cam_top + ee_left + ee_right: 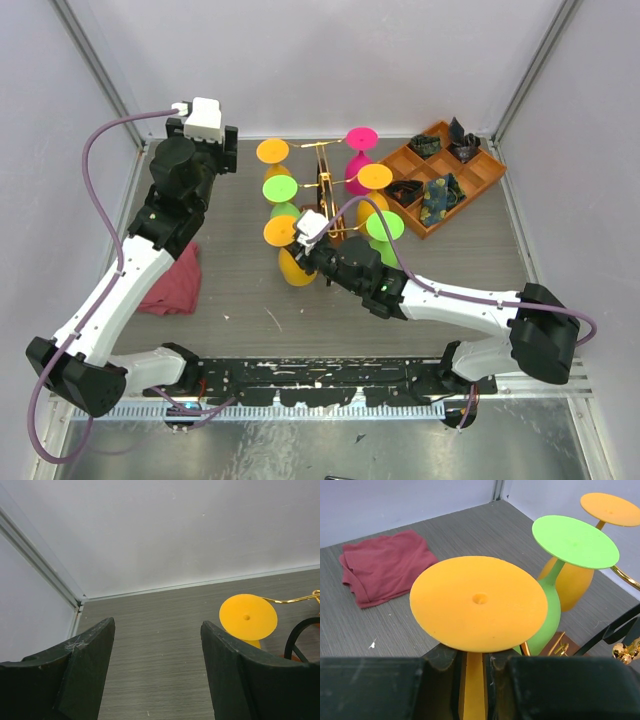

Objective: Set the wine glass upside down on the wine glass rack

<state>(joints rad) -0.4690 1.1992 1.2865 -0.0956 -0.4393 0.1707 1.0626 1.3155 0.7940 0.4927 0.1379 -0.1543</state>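
Right tool point(474, 666) gripping orange wine glass point(479, 600) stem, foot up, axis upright

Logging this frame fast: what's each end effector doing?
Left end effector: open, empty.
Right end effector: closed on the orange wine glass stem.

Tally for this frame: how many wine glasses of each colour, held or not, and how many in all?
Orange wine glasses: 3
Green wine glasses: 2
Pink wine glass: 1
Total: 6
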